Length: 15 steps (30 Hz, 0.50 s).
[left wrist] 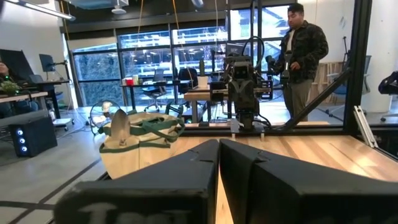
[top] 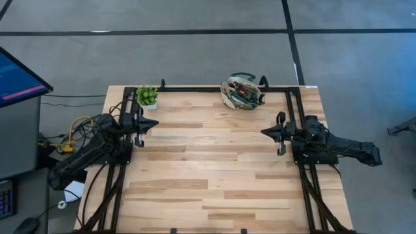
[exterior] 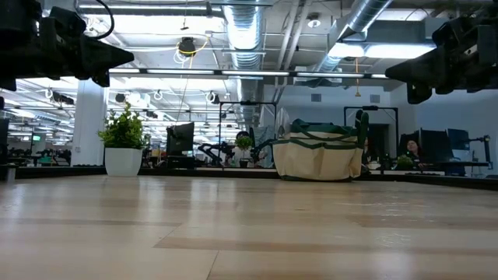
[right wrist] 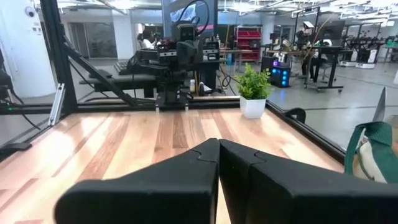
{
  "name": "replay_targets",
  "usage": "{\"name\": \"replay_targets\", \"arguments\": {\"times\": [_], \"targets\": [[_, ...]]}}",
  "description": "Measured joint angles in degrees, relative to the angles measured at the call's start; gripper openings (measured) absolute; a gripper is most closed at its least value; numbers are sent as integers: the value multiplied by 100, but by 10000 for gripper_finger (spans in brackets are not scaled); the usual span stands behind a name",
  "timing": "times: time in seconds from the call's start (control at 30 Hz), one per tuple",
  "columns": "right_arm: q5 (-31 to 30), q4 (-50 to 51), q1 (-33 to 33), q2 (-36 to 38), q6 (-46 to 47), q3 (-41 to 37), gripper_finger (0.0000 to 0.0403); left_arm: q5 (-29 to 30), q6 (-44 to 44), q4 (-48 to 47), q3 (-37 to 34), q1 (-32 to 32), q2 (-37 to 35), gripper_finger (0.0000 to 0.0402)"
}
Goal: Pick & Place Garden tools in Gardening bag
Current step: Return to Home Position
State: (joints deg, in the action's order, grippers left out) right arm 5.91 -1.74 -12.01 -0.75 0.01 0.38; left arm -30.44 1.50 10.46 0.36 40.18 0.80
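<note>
The beige gardening bag (top: 242, 92) with dark green trim stands on its base at the table's far edge, right of centre, with several garden tools (top: 245, 90) inside; a metal trowel blade (left wrist: 120, 126) sticks up from it. It also shows in the low view (exterior: 319, 154). My left gripper (top: 156, 123) is shut and empty above the table's left side. My right gripper (top: 263, 132) is shut and empty above the table's right side. Both hang clear of the table, pointing at each other.
A small green potted plant (top: 147, 97) in a white pot stands at the table's far left. Black frame rails (top: 296, 110) run along the table's left and right sides. A person (left wrist: 303, 53) stands beyond the table's right side. Bare wood lies between the grippers.
</note>
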Motion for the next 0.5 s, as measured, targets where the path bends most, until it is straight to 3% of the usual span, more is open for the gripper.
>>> {"name": "replay_targets", "arguments": {"times": [0.5], "targets": [[-17, 2, 0, 0, 153, -2, 0, 0, 214, 4, 0, 0, 0, 3]]}}
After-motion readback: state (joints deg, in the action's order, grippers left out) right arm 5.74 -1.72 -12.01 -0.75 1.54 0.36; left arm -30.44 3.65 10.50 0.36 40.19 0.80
